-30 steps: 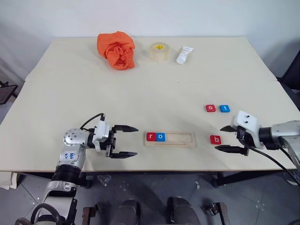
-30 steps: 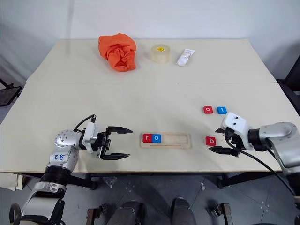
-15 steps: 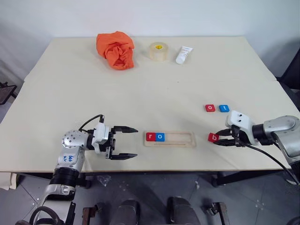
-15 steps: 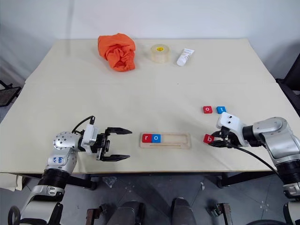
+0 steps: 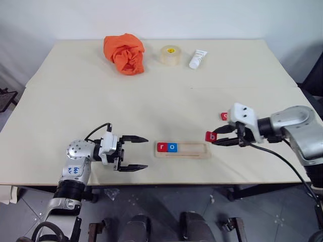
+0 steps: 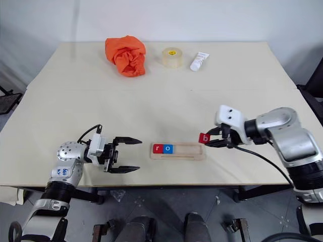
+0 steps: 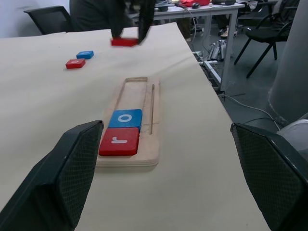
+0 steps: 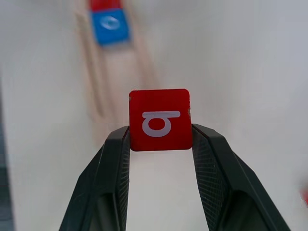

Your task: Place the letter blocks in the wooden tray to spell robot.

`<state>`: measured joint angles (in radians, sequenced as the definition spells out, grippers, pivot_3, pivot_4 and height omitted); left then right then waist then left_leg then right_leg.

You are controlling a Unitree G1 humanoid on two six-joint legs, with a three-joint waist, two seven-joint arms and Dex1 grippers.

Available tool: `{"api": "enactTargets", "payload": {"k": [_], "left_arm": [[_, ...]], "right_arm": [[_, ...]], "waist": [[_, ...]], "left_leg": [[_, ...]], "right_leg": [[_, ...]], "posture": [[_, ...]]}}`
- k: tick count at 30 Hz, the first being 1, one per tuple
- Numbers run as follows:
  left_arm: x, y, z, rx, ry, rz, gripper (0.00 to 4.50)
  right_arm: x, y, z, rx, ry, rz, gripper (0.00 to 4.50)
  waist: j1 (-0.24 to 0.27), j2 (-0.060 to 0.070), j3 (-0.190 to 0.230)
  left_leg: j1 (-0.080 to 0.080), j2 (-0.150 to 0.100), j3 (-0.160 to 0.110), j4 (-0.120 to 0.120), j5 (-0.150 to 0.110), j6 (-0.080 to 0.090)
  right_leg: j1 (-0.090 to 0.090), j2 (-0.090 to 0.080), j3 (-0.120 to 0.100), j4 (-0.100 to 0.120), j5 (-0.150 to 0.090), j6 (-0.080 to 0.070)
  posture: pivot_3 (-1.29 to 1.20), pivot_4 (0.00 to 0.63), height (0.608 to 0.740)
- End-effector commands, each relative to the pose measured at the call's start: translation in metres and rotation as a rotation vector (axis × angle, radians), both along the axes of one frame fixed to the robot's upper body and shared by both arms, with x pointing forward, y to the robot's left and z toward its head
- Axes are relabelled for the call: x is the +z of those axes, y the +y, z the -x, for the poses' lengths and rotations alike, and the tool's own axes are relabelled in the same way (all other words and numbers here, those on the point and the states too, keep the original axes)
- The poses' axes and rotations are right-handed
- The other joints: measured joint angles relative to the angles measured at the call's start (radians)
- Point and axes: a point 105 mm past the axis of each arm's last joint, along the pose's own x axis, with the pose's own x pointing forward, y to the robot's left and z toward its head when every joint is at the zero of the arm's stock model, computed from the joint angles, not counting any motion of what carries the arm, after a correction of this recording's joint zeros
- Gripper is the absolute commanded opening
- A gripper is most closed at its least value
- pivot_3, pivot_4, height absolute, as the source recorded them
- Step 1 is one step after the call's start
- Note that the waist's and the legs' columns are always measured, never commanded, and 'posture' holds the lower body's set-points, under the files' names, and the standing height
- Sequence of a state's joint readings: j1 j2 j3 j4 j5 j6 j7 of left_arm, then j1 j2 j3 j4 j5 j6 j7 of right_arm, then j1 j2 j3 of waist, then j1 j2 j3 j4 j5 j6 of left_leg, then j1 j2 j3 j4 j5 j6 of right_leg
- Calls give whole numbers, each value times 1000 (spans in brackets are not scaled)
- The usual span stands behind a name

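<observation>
While r (image 5: 162,147) and o (image 5: 172,147) sit in the wooden tray (image 5: 194,150), the right gripper (image 5: 216,138) clamps the b block (image 5: 210,136); two blocks wait, and the left gripper (image 5: 135,152) gapes empty.

Wooden tray (image 5: 182,149): red r block (image 5: 162,147) and blue o block (image 5: 172,147) seated at its left end. Red b block (image 5: 211,136) raised above its right end.

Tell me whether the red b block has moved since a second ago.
Yes. The red b block, clamped in the right gripper, is off the table and has travelled left toward the wooden tray's right end.
</observation>
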<state>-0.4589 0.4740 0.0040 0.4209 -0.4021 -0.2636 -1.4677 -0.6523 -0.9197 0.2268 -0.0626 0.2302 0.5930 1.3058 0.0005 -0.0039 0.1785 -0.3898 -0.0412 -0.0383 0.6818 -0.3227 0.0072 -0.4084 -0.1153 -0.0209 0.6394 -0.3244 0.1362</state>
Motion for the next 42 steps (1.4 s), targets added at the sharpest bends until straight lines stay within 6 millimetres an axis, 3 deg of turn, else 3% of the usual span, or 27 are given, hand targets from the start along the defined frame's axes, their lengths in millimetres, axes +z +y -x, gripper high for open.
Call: {"api": "enactTargets", "payload": {"k": [1, 4, 11, 22, 33, 42], "left_arm": [[8, 0, -2, -4, -34, 14, 4500], [9, 1, -2, -6, -38, 14, 4500], [11, 9, 1, 14, -39, 15, 4500], [18, 30, 11, 58, -46, -12, 4500], [20, 31, 9, 96, -64, -11, 4500], [19, 29, 8, 107, -68, -6, 4500]], "right_arm": [[0, 23, 1, 79, 2, 23, 1457], [-4, 38, -6, 101, -2, 32, 1457], [-10, 51, -11, 144, -2, 65, 1457], [-14, 61, -20, 163, -15, 80, 1457], [-21, 67, -16, 197, 5, 98, 1457], [-16, 75, -16, 189, -15, 71, 4465]], "waist": [[-1, 0, 0], [-2, 0, 0], [-2, 0, 0], [-5, 0, 0], [-4, 0, 0], [-5, 0, 0]], "left_leg": [[0, 0, 0, 0, 0, 0], [0, 0, 0, 0, 0, 0], [-1, 0, -1, 0, 0, 0], [-1, 0, -1, 0, 0, 0], [-1, 0, -2, 0, 0, 0], [-1, 0, -2, 0, 0, 0]], "right_leg": [[0, 0, 0, 0, 0, 0], [-1, 0, 0, 0, 0, 0], [-1, 1, -1, 1, 0, 0], [-2, 0, -1, 2, 0, 0], [-2, 0, -1, 2, 0, 0], [-2, 1, -1, 3, 0, 0]], "posture": [[0, 150, 740], [0, 150, 740], [0, 150, 740], [0, 150, 740], [0, 150, 740], [0, 150, 740]]}}
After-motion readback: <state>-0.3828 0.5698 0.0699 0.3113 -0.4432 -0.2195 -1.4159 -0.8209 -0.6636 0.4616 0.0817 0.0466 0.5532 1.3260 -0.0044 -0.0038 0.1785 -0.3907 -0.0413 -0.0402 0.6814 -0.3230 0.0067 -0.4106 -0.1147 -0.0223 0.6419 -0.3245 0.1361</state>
